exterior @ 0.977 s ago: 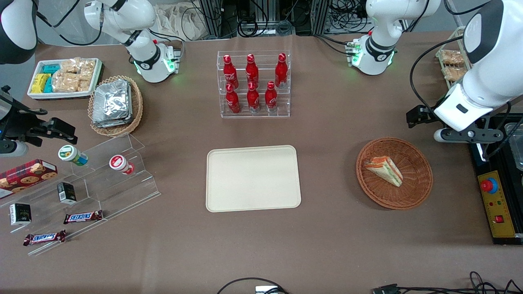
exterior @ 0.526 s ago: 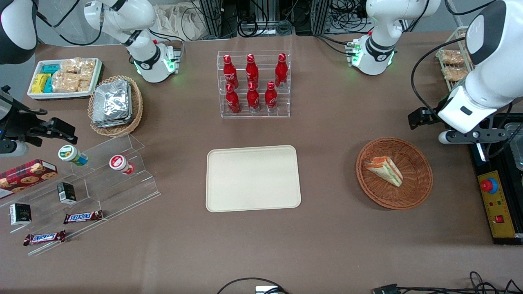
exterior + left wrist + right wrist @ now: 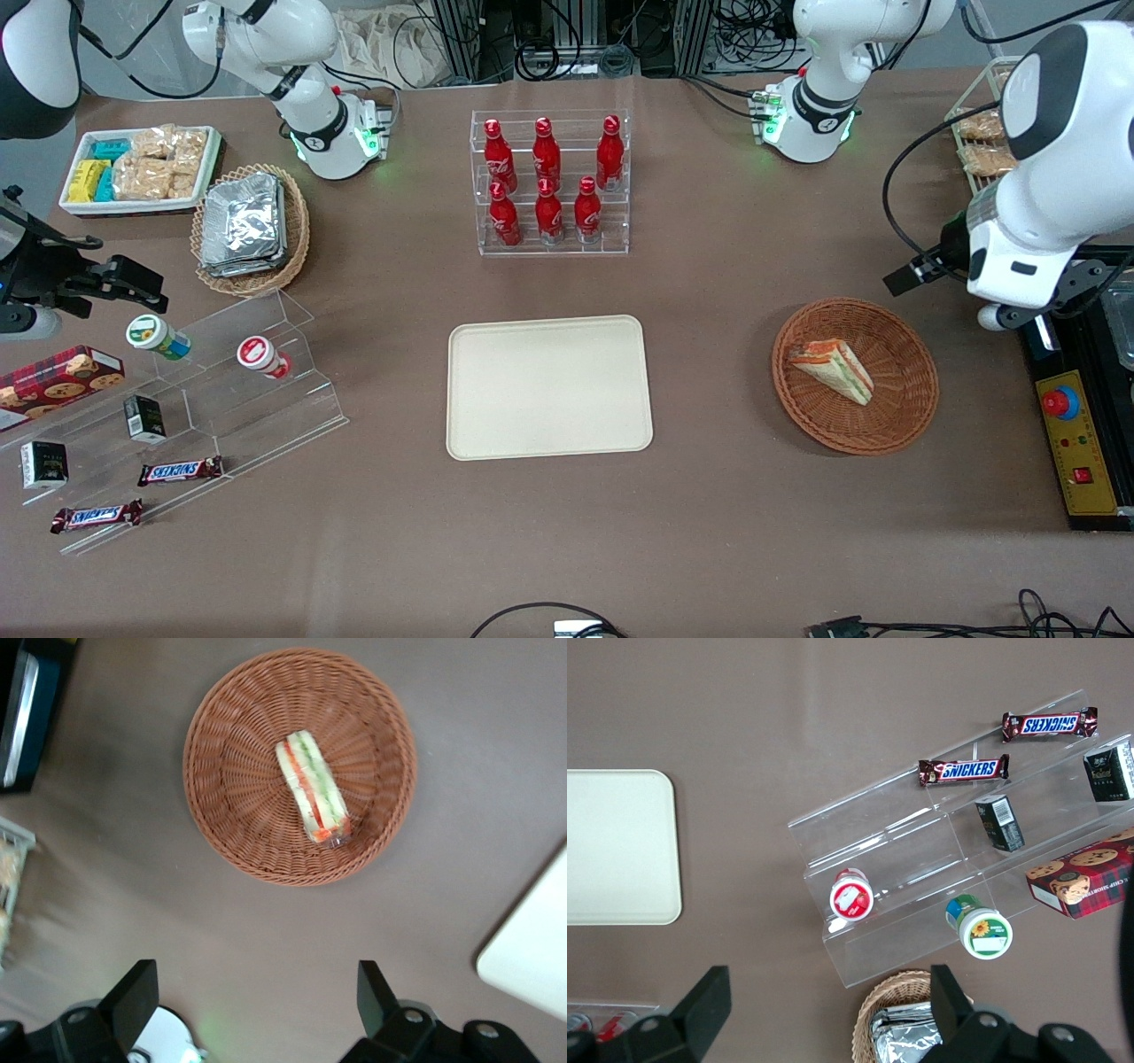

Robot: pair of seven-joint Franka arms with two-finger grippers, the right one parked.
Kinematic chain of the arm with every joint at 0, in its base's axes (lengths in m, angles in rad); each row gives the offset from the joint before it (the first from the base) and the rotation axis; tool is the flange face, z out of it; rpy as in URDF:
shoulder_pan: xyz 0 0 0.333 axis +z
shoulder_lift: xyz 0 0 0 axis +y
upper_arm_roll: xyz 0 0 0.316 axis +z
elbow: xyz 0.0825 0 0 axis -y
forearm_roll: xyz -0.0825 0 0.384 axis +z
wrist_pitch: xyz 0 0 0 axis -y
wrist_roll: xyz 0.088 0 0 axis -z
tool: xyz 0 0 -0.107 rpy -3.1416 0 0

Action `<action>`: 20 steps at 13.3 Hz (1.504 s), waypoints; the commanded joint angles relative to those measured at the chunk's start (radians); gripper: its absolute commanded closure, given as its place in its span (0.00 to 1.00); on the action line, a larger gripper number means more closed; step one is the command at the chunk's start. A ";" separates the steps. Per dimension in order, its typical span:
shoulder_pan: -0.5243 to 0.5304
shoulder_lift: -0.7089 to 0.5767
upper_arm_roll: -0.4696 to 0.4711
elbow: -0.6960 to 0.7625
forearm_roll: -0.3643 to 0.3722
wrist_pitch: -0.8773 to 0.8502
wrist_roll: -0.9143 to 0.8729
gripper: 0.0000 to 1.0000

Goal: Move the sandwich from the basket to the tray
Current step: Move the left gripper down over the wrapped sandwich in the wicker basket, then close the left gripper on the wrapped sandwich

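The sandwich (image 3: 834, 369) is a white wedge with orange-red and green layers. It lies in the reddish-brown wicker basket (image 3: 904, 416) toward the working arm's end of the table. The left wrist view shows the sandwich (image 3: 312, 787) lying in the basket (image 3: 230, 815). The cream-beige tray (image 3: 548, 387) lies flat at mid-table with nothing on it; one corner of it (image 3: 532, 948) shows in the left wrist view. My left gripper (image 3: 997, 301) hangs high beside the basket, at its rim toward the working arm's end. In the wrist view the gripper (image 3: 255, 992) is open and holds nothing.
A clear rack of red bottles (image 3: 549, 182) stands farther from the camera than the tray. A control box with a red button (image 3: 1076, 443) sits at the table edge beside the basket. A wire rack of packaged snacks (image 3: 979, 142) stands near the working arm.
The working arm's wrist has turned, beside the basket. The sandwich, basket and tray have not moved.
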 commanded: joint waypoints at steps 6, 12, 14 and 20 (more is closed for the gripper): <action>0.061 0.209 0.003 0.005 -0.059 0.119 -0.156 0.01; 0.061 0.323 0.003 -0.099 -0.059 0.355 -0.156 0.01; 0.061 0.351 0.003 -0.156 -0.060 0.460 -0.156 0.01; 0.059 0.403 0.000 -0.236 -0.062 0.609 -0.156 0.19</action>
